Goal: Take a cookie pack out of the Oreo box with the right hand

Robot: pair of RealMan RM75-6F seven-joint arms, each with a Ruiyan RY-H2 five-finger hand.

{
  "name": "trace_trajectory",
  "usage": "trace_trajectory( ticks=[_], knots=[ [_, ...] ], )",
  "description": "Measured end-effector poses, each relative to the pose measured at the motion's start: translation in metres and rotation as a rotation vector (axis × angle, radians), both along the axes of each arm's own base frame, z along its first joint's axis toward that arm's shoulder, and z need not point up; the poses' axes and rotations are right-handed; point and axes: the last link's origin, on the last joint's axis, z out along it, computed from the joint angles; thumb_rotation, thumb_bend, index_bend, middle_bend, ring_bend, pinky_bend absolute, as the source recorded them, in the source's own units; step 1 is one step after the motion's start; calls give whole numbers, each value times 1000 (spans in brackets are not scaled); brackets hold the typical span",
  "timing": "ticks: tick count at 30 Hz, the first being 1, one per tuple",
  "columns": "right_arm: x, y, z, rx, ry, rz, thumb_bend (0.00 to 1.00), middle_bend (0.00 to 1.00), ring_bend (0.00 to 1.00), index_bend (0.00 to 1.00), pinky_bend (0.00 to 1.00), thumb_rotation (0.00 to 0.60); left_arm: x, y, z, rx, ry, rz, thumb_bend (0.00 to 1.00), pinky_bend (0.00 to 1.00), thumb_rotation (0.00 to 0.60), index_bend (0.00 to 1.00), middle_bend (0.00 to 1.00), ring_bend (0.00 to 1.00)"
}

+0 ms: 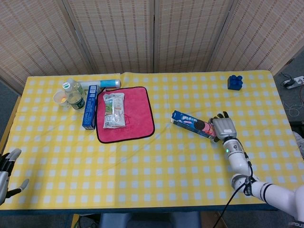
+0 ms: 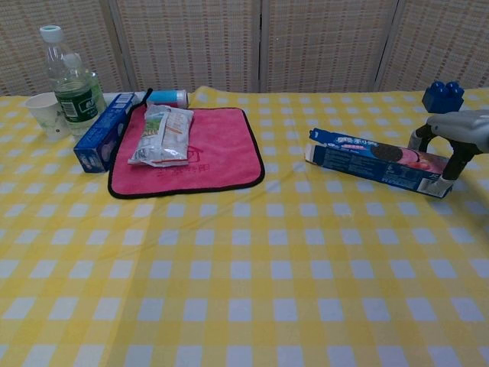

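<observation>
The Oreo box (image 1: 191, 123) (image 2: 370, 160) lies flat on the yellow checked cloth, right of centre, its long side slanting toward the front right. My right hand (image 1: 223, 127) (image 2: 454, 134) hangs over the box's right end. One of its fingers (image 2: 416, 139) drops behind the box and the thumb (image 2: 451, 164) comes down at the front corner, so the hand straddles that end. I cannot tell whether it presses on the box. No cookie pack shows outside the box. My left hand (image 1: 6, 167) hovers by the table's front left edge, fingers spread, holding nothing.
A pink cloth (image 1: 137, 118) (image 2: 221, 157) carries a snack bag (image 1: 114, 110). Left of it lie a blue carton (image 1: 89, 110), a water bottle (image 1: 73, 95) and a paper cup (image 1: 60, 98), and behind it a blue tube (image 1: 107, 84). A blue block (image 1: 234, 82) (image 2: 442, 96) stands at the back right.
</observation>
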Motion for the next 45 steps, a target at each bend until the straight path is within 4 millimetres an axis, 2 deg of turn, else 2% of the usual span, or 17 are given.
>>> trace_trajectory(
  ticks=[3, 7, 13, 18, 21, 23, 27, 32, 38, 45],
  knots=[
    [0, 2, 2, 0, -8, 3, 172, 360, 125, 486, 45, 600, 1, 0, -1, -1, -2, -1, 262, 0, 600, 55, 102, 93],
    [2, 4, 9, -5, -32, 17, 201, 368, 126, 516, 45, 600, 1, -1, 0, -1, 0, -1, 262, 0, 600, 55, 102, 93],
    [12, 12, 36, -18, -51, 82, 204, 372, 131, 516, 45, 600, 2, -1, 0, -1, 2, -4, 262, 0, 600, 55, 102, 93],
    [28, 22, 72, -6, -36, 164, 208, 372, 133, 516, 103, 600, 6, 1, -1, -8, 6, -11, 262, 0, 600, 55, 102, 93],
    [38, 28, 94, 13, -7, 209, 221, 373, 140, 516, 104, 600, 8, 2, -2, -10, 6, -16, 262, 0, 600, 55, 102, 93],
    [47, 34, 112, 39, 32, 245, 233, 373, 140, 516, 104, 600, 9, 2, -2, -10, 7, -18, 262, 0, 600, 55, 103, 93],
    [59, 43, 136, 77, 143, 299, 251, 373, 140, 516, 104, 600, 10, 3, -3, -13, 5, -21, 262, 0, 600, 55, 102, 93],
    [65, 52, 144, 108, 282, 365, 257, 372, 140, 513, 104, 600, 11, 2, -3, -11, 4, -22, 262, 0, 600, 55, 102, 93],
    [66, 60, 144, 106, 428, 471, 264, 358, 140, 464, 105, 600, 10, 2, -2, -8, 5, -21, 262, 0, 600, 55, 103, 93],
    [63, 65, 144, 65, 489, 530, 265, 355, 140, 462, 105, 600, 10, 1, -3, -12, 4, -19, 262, 0, 600, 55, 102, 93]
  ],
)
